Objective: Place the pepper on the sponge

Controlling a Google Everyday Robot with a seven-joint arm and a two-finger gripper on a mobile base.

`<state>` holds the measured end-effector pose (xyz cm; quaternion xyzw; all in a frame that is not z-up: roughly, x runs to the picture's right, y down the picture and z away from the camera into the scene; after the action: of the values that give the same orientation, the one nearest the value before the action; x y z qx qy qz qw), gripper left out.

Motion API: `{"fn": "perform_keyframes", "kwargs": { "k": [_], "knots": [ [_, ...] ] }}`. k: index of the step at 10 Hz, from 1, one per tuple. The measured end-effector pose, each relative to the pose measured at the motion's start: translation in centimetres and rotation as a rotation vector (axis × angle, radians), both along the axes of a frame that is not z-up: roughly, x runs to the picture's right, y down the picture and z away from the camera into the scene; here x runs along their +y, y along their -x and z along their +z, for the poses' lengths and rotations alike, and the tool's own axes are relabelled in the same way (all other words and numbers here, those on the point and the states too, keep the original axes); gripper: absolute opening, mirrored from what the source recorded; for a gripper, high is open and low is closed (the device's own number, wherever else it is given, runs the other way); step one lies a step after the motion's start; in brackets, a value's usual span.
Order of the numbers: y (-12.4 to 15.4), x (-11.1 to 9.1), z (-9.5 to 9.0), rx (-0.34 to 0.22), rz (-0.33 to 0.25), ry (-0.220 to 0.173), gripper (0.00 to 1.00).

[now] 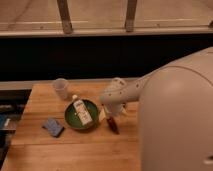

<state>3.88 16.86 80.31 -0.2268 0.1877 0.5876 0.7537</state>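
The pepper (113, 124) is a small dark-red chili lying on the wooden table (75, 150), just right of the green bowl. The sponge (52, 127) is a flat blue-grey pad resting near the table's left edge, to the left of the bowl. My gripper (109, 115) hangs at the end of the white arm, right above the upper end of the pepper and partly covering it. I cannot tell whether it touches the pepper.
A green bowl (91, 120) sits between sponge and pepper, with a white labelled bottle (81, 110) lying in it. A clear plastic cup (60, 88) stands behind the bowl. My large white arm body (175, 120) fills the right side.
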Motion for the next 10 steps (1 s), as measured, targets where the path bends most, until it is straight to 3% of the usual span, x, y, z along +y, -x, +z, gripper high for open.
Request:
{"fn": "perform_keyframes", "kwargs": {
  "k": [2, 7, 10],
  "knots": [
    [0.2, 1.6, 1.5, -0.018, -0.016, 0.045, 0.8],
    [1.0, 3.3, 4.5, -0.054, -0.038, 0.15, 0.8],
    [0.9, 4.0, 5.1, -0.057, -0.043, 0.181, 0.76]
  ]
}}
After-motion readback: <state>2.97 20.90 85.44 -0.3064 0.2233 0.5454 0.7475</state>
